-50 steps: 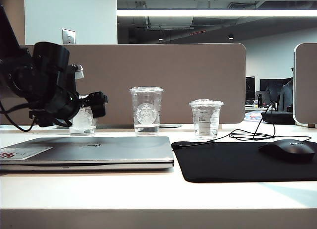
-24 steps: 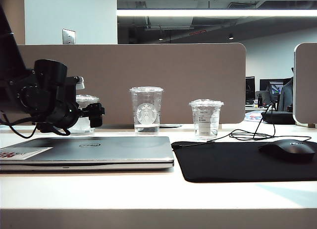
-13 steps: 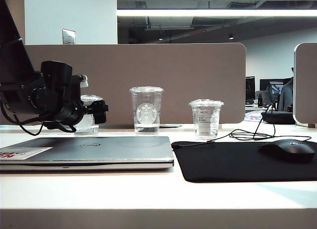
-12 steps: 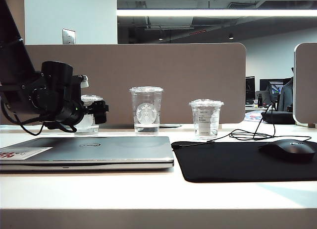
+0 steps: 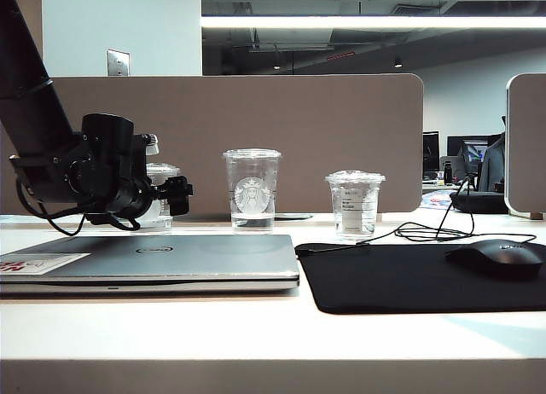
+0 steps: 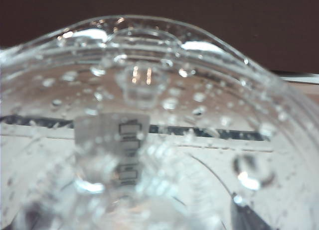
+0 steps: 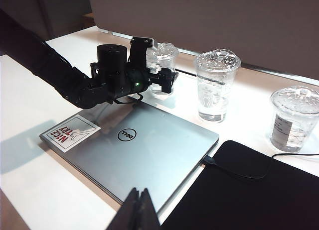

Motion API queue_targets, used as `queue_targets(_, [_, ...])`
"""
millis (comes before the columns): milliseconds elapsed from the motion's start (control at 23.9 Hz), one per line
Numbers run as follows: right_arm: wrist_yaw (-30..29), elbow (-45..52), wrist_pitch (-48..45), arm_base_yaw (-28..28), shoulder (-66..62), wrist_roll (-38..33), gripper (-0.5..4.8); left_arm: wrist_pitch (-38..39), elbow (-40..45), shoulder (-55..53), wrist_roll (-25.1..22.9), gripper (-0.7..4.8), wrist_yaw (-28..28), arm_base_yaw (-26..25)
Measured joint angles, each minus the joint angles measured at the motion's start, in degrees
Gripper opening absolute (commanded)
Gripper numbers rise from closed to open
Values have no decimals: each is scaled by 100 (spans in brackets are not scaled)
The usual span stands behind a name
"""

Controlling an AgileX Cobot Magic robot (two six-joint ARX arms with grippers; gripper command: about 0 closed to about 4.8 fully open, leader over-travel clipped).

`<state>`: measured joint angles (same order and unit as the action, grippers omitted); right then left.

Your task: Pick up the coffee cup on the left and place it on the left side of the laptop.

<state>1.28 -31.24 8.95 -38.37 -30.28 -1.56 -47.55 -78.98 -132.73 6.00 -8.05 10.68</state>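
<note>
The coffee cup point(image 5: 162, 198) is a short clear lidded one, upright at the far left of the desk, right behind the closed silver Dell laptop point(image 5: 162, 259) lying flat up front.

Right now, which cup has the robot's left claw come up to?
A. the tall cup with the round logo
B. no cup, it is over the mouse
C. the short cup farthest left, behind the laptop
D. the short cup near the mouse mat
C: in the right wrist view the left gripper stands open at the coffee cup behind the laptop, well apart from the logo cup.
</note>
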Motion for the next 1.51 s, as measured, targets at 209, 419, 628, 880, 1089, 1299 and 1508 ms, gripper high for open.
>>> queue_targets(209, [0,0,2,-2,0,0,-4,0,0,0,0,373,2,0])
queue_targets(419, [0,0,2,-2,0,0,-4,-15,-2,2,-105,227,15,4])
queue_targets(628, [0,0,0,-2,0,0,-4,-17,-2,2,-146,204,26,9])
queue_targets(880, [0,0,0,0,0,0,-4,31,0,24,-149,204,291,7])
queue_targets(1089, [0,0,0,0,0,0,-4,258,20,275,-146,204,560,13])
queue_targets(1299, [0,0,4,0,0,0,-4,389,26,754,-146,204,573,11])
queue_targets(1508, [0,0,114,0,0,2,-4,776,46,1154,-146,204,573,7])
